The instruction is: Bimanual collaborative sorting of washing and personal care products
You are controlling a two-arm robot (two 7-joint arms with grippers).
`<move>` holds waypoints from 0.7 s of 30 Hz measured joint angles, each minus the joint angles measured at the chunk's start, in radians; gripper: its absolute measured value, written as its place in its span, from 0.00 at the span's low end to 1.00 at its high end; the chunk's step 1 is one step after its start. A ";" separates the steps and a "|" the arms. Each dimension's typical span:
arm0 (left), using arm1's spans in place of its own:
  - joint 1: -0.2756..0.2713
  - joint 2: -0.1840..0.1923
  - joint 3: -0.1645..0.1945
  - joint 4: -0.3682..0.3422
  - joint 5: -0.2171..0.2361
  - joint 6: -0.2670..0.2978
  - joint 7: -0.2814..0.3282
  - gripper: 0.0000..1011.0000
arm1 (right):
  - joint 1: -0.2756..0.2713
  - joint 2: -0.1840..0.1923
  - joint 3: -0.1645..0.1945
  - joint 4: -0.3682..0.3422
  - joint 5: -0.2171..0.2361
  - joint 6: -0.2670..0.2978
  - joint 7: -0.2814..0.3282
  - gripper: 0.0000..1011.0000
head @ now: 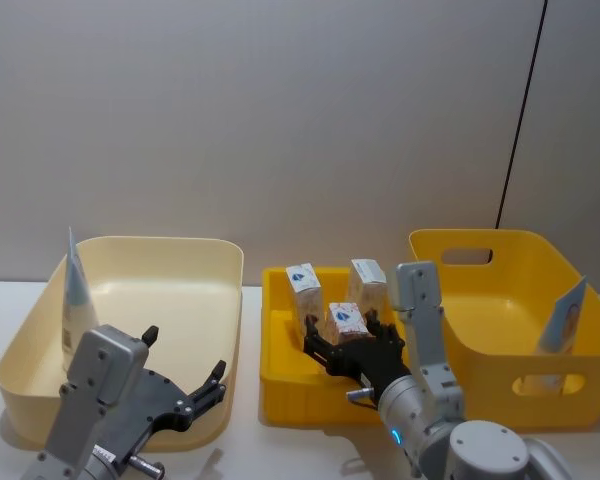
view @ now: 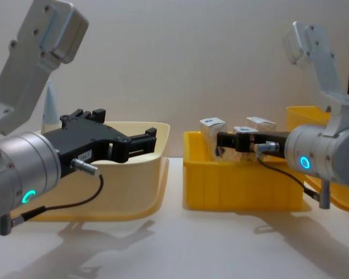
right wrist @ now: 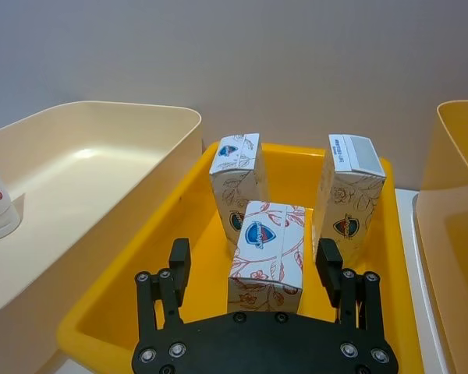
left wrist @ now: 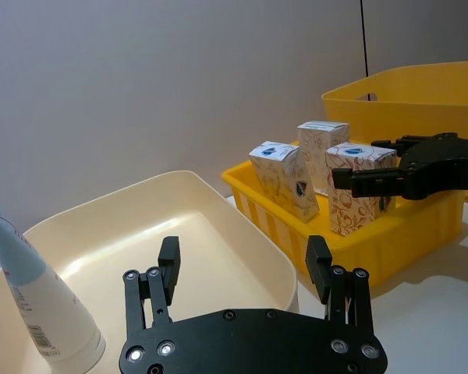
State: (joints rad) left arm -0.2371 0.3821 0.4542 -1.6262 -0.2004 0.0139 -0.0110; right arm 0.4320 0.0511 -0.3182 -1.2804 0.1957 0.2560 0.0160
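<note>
Head view: on the white counter (head: 280, 450) stand three plastic bins in a row. A shallow cream bin (head: 230, 300) sits at 9 o'clock, a small yellow slatted bin (head: 280, 385) in the middle, and a deep yellow bin with handle slots (head: 500, 300) at 3 o'clock.

A tall pale-blue plastic squeeze tube (head: 77, 300) stands cap-down against the cream bin's 9 o'clock wall. A second pale-blue tube (head: 565, 318) leans against the deep bin's 3 o'clock wall.

The small bin holds three white cardboard cartons with a blue-red emblem. One is at 11 o'clock (head: 304, 288), one at 1 o'clock (head: 366, 282), and the nearest carton (head: 347, 320) is at 6 o'clock of those two.

The right pincer (right wrist: 253, 247) reaches level over the small bin. It is released, with one black finger on each side of the nearest carton and a gap showing on both sides.

The left pincer (left wrist: 243, 245) hangs above the cream bin's 5 o'clock rim. It is spread wide and holds nothing, well apart from the tube.
</note>
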 joint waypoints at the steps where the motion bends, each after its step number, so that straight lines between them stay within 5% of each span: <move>1: 0.000 0.000 0.000 0.000 0.000 0.000 0.000 0.99 | 0.000 -0.002 0.000 0.001 0.000 0.001 -0.001 0.99; 6: 0.000 0.000 0.000 0.000 0.000 0.000 0.000 0.99 | 0.002 -0.010 0.003 0.008 0.000 0.008 -0.007 0.91; 21: 0.000 0.000 0.000 0.000 0.000 0.000 0.000 0.99 | 0.004 -0.024 0.007 0.019 0.000 0.018 -0.017 0.48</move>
State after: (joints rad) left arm -0.2371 0.3821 0.4542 -1.6262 -0.2004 0.0139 -0.0109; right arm 0.4361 0.0274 -0.3116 -1.2612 0.1954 0.2736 -0.0011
